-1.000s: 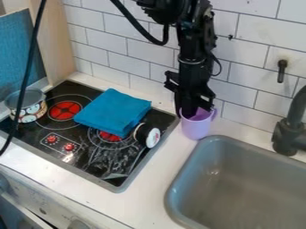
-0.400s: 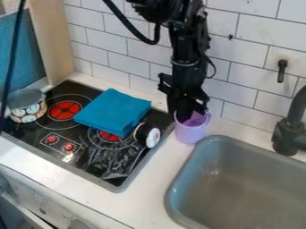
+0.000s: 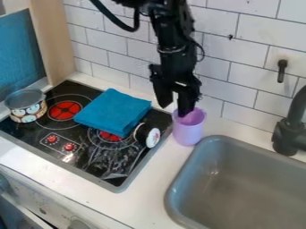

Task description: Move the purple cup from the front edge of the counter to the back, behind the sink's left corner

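The black gripper (image 3: 175, 110) hangs over the counter by the tiled wall, between the stove and the sink. Its two fingers stand apart: the right one dips into the mouth of a purple cup (image 3: 188, 133), and the left one is outside the cup, above its left rim. The cup stands upright on the white counter at the stove's right edge. A folded blue cloth (image 3: 112, 112) lies on the stove to the left, with a black and white round object (image 3: 147, 135) on its side next to it.
A metal pot with a cartoon pattern (image 3: 28, 112) is on the left side of the black stove (image 3: 101, 154). The grey sink (image 3: 239, 188) is at the lower right, with a dark faucet (image 3: 288, 129) beside it.
The gripper has moved left, and a gap now shows between its fingers. The purple cup has shifted slightly left and its handle has turned from the right side.
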{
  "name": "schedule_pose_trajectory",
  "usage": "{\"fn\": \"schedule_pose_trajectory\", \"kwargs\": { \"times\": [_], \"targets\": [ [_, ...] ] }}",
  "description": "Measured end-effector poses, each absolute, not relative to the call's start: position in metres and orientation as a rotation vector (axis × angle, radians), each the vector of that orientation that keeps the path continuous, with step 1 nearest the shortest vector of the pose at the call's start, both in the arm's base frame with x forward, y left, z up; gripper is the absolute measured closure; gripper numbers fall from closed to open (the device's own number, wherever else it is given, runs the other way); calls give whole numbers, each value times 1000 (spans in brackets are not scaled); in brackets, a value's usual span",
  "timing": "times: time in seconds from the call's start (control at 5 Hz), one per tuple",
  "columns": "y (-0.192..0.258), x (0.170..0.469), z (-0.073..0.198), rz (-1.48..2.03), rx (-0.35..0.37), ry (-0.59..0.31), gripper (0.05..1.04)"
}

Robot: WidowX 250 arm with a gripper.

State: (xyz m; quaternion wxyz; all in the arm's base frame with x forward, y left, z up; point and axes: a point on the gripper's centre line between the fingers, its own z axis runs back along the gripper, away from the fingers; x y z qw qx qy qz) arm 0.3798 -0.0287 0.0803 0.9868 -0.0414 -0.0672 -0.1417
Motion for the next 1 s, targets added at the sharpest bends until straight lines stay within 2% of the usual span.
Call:
{"fn": "schedule_pose_trajectory", "kwargs": {
  "times": [0.2,0.4,0.6,0.8,1.0],
  "targets": [
    [-31,360,100,-305,-106,-188,72],
    [-33,318,121,-349,-121,-212,77],
    [-20,271,133,-358,-54,-159,81],
    [19,251,137,-250,-16,-143,81],
    [53,251,137,-178,43,-160,81]
  ]
}}
